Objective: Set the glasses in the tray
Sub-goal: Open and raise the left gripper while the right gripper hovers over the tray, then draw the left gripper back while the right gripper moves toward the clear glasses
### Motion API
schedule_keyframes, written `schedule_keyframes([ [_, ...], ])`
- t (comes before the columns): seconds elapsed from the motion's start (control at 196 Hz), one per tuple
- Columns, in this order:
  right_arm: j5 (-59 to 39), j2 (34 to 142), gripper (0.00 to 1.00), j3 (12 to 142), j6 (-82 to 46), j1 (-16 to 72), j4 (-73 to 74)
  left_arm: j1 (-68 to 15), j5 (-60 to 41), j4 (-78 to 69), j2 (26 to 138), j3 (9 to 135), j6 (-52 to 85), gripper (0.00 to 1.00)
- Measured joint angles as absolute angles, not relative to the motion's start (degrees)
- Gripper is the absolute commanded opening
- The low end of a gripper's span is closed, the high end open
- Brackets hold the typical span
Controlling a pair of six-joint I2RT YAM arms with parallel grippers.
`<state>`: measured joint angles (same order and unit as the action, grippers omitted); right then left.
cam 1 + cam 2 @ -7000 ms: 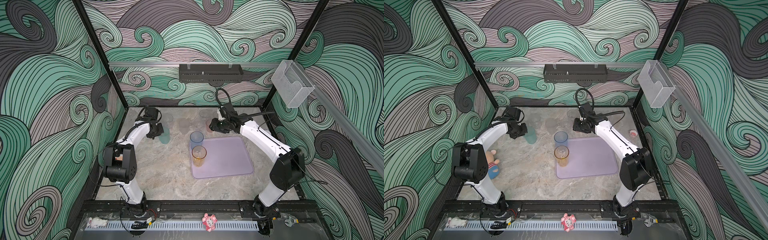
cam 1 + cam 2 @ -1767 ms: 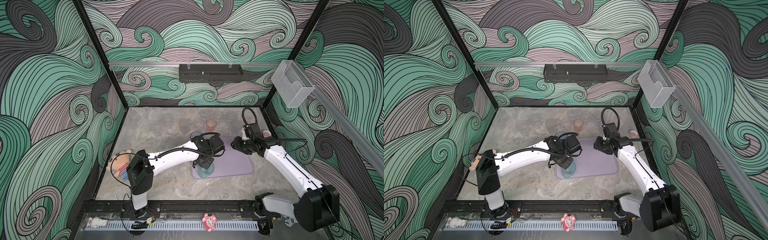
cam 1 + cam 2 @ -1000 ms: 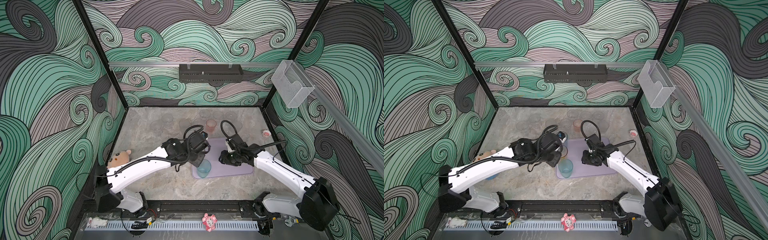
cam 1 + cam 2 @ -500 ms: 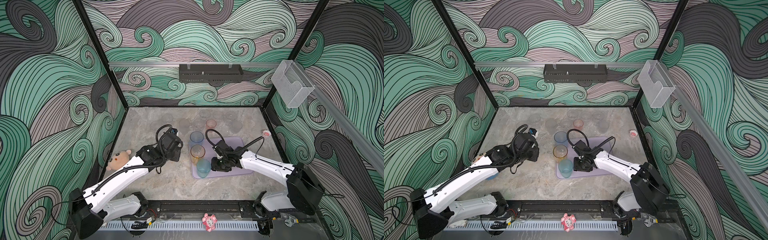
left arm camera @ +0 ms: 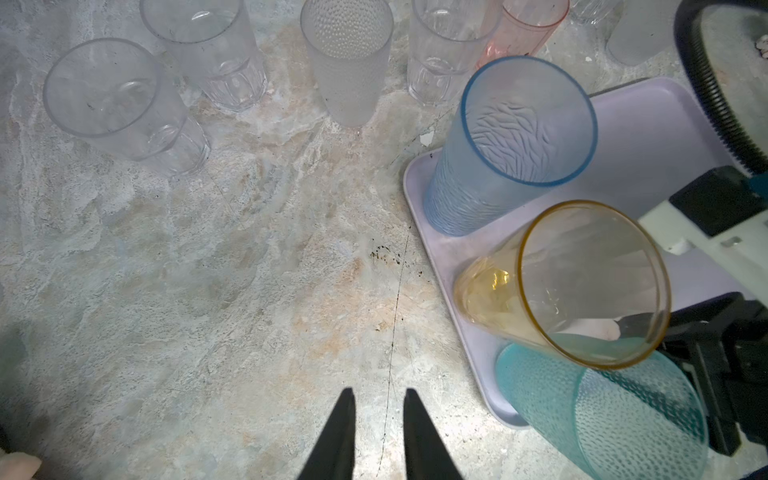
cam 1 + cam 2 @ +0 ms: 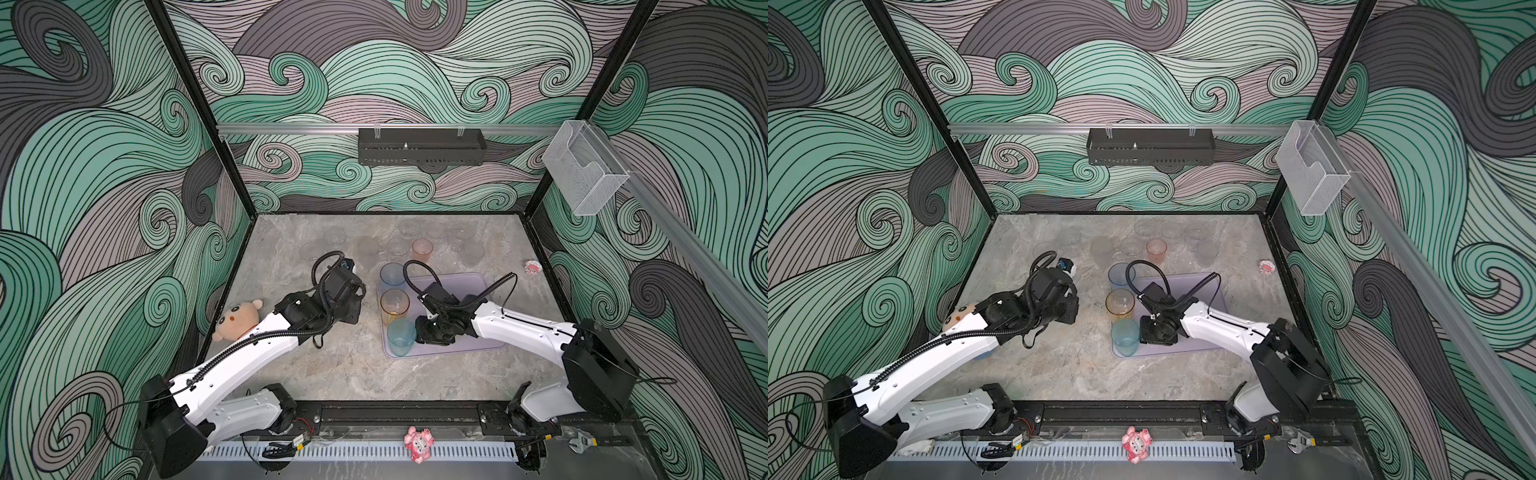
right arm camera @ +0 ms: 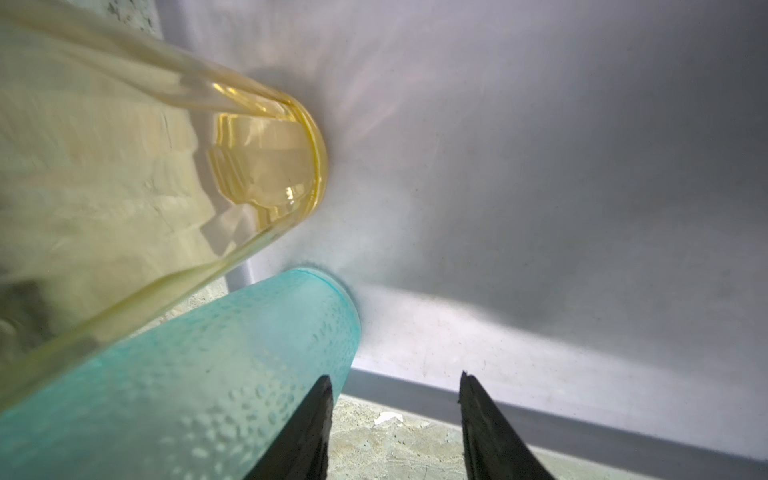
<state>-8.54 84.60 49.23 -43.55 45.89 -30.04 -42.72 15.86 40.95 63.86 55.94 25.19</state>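
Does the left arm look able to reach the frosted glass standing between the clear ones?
Probably yes. Only bare table lies between the left gripper and the frosted glass, and the gripper holds nothing. Clear glasses stand close on both sides, so its narrow jaws would need to widen carefully.
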Motion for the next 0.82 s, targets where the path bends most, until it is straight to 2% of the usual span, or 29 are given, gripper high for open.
schedule_keyframes([
  [0.158, -7.3, 83.2, 0.51, 50.1, -41.0, 43.5, -32.0, -42.3, 16.0, 40.9, 65.4, 55.9, 25.3, 0.25],
  [0.464, -7.1, 83.2, 0.51, 53.9, -35.2, 33.0, -34.5, -42.0, 16.3, 40.2, 65.5, 54.1, 28.5, 0.26],
  [0.816, -9.1, 89.0, 0.51, 54.2, -33.8, 32.2, -34.2, -41.5, 16.4, 40.0, 65.0, 50.8, 30.9, 0.28],
])
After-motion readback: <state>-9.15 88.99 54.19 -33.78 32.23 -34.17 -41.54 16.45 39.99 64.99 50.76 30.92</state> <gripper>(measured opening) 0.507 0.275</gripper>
